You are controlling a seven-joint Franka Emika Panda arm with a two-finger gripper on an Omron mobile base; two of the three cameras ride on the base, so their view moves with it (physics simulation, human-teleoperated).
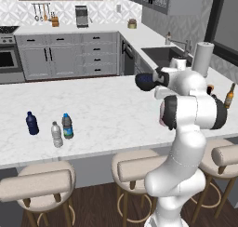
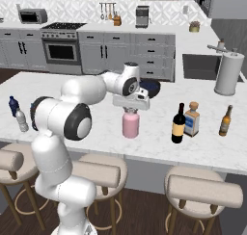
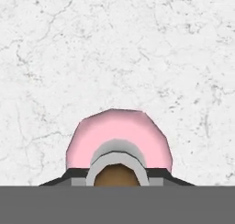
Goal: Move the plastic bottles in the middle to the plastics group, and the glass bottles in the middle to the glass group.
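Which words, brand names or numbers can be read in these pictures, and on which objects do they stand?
None can be read.
Wine bottle: yellow label, too blurred.
Amber liquor bottle: blue-white label, too small.
Blue-capped bottle: blue-teal label, no legible text.
Pink bottle: no label visible.

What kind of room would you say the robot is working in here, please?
A home kitchen, rendered rather than real: a marble island counter with bar stools along it, an oven range set in grey cabinets, and a sink beside a paper towel roll.

White marble counter [image 1: 107,110], paper towel roll [image 2: 227,74], sink [image 2: 202,66] — padded stools [image 2: 205,190] below
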